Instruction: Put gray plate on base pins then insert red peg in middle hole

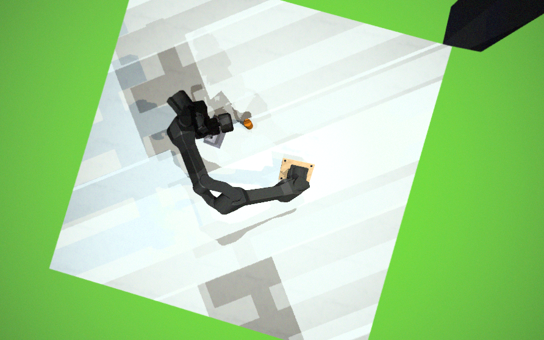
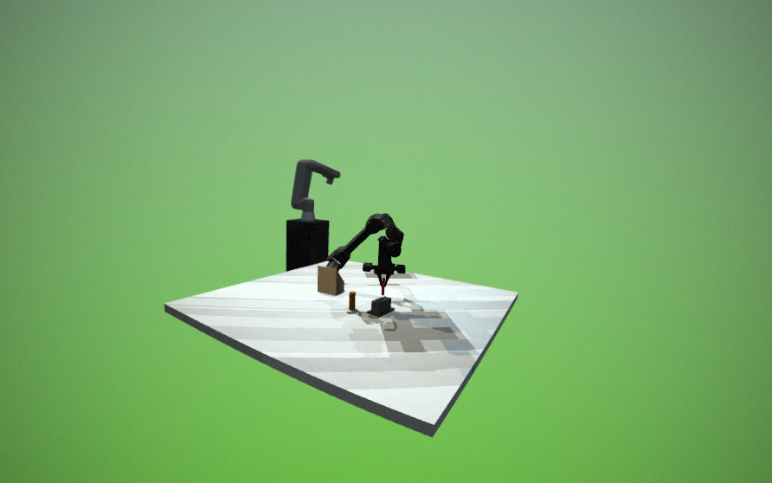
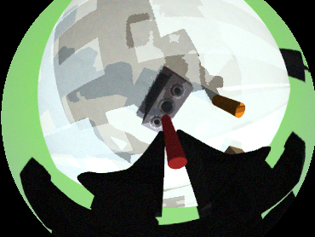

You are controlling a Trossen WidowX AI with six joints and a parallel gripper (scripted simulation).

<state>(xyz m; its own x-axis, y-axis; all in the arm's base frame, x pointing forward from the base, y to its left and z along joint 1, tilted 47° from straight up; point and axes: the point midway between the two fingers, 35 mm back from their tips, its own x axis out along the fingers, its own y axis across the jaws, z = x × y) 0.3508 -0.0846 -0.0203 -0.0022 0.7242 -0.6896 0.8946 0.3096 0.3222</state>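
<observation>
My gripper (image 2: 382,284) (image 3: 168,133) is shut on the red peg (image 2: 382,289) (image 3: 174,147), held upright with its lower end pointing down. The gray plate (image 3: 172,98) lies flat on the base (image 2: 372,312), with a pin showing in each outer hole and the middle hole dark and empty. The peg hangs above the plate with a gap below it in the exterior view. In the wrist view its lower end appears by the near side of the middle hole. In the top view the arm hides the peg, the fingertips and most of the plate.
An orange cylinder (image 1: 248,123) (image 2: 352,300) (image 3: 226,104) stands upright close beside the base. The arm's wooden mount (image 1: 284,164) (image 2: 328,280) (image 3: 233,150) is farther off. Another arm stands on a black pedestal (image 2: 307,244) beyond the table edge.
</observation>
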